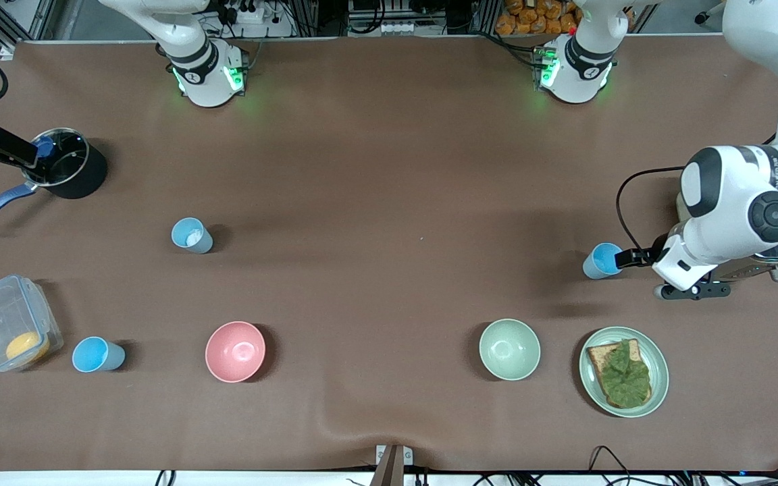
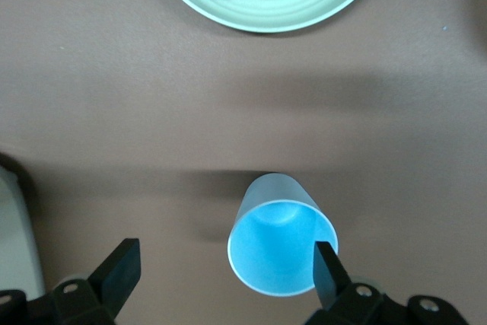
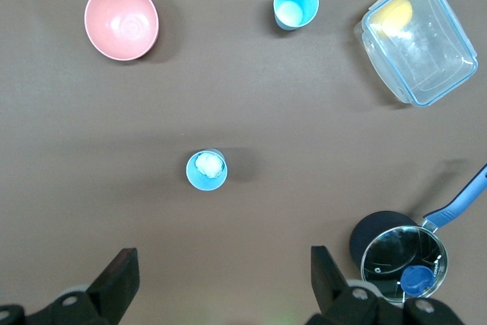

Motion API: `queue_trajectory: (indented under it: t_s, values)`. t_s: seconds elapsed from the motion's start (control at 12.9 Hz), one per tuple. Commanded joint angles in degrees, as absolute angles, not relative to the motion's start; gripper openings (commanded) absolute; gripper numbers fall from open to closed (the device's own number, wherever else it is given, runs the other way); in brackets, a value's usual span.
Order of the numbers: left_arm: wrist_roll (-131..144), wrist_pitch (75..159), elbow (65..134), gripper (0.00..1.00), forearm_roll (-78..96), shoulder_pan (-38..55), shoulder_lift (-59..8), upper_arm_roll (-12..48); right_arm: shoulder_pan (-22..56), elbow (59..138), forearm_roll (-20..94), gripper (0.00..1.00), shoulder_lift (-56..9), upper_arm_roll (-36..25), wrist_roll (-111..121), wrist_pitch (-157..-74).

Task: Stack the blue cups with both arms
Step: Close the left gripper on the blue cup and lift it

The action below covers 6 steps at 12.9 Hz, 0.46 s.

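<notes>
All three cups [image 1: 602, 260] [image 1: 191, 235] [image 1: 96, 355] stand upright, mouths up. Left pincer [image 2: 224, 268] spread, both fingers still above a cup's rim; right pincer [image 3: 221, 279] spread, high over the bench [image 1: 389, 169].

Brown table [image 1: 375, 169] with cups, bowls and kitchen things standing on it.

Three blue cups stand upright and well apart: one [image 1: 602, 260] toward the left arm's end, one [image 1: 191, 235] with something white inside, and one [image 1: 96, 354] just beside a clear container [image 1: 7, 322] holding a yellow piece. A pink bowl [image 1: 235, 351] and a pale green bowl [image 1: 509, 349] stand nearer the front camera. A green plate [image 1: 659, 371] carries bread with lettuce. A dark pot [image 1: 65, 164] with a blue handle sits toward the right arm's end.
</notes>
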<state>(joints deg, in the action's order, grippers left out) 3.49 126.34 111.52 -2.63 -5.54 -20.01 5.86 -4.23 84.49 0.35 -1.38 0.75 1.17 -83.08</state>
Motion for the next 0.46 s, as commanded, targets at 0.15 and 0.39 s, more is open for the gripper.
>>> queue_trajectory:
  t_s: [0.15,0.39]
  values:
    - [2.81,130.16,114.61,1.00,-3.60,-5.80,-20.04,6.24,-5.27,83.41,1.14,1.00,-1.76,1.49,0.97,-82.27]
    - [2.81,130.25,114.87,1.00,-3.60,-5.54,-19.95,6.24,-5.27,83.41,1.14,1.00,-1.84,1.49,0.97,-82.26]
